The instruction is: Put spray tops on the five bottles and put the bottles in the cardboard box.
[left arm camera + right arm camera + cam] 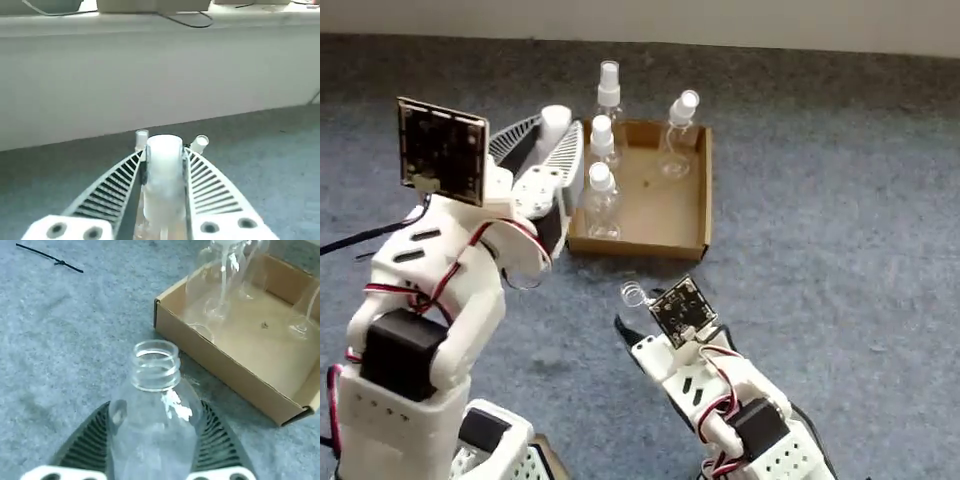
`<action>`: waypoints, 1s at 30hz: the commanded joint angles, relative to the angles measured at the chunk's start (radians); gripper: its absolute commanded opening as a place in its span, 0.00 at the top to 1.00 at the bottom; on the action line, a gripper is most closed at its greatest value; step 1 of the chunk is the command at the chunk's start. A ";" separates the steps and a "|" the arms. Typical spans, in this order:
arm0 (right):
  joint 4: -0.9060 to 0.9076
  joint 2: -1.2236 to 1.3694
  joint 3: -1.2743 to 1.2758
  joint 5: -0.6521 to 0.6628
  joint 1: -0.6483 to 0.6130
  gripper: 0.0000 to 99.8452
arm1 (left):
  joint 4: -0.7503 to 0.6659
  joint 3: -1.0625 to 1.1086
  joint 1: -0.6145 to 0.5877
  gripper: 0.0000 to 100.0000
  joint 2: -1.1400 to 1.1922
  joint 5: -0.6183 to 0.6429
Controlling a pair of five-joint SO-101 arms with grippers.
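Observation:
My left gripper is raised beside the left wall of the cardboard box, shut on a white spray top. From the left wrist, the spray top sits upright between the ribbed fingers. In front of the box, my right gripper is shut on a clear bottle with a bare open neck. This bottle points toward the box's near corner. Several capped clear bottles stand in the box.
The floor is grey carpet, with open room to the right of the box. A thin black cable lies on the carpet off to one side. A pale wall runs behind the box.

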 commanded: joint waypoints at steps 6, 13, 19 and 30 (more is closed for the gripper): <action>-0.033 -0.004 -0.016 0.012 -0.016 1.00 | -0.057 -0.111 0.209 1.00 0.101 0.000; -0.219 -0.036 -0.042 0.006 0.019 1.00 | -0.089 -0.122 0.277 1.00 0.105 0.000; -0.361 -0.036 -0.041 -0.048 0.090 1.00 | -0.164 -0.122 0.312 1.00 0.105 -0.002; -0.361 -0.036 -0.039 -0.084 0.087 1.00 | -0.276 -0.120 0.341 1.00 0.108 -0.002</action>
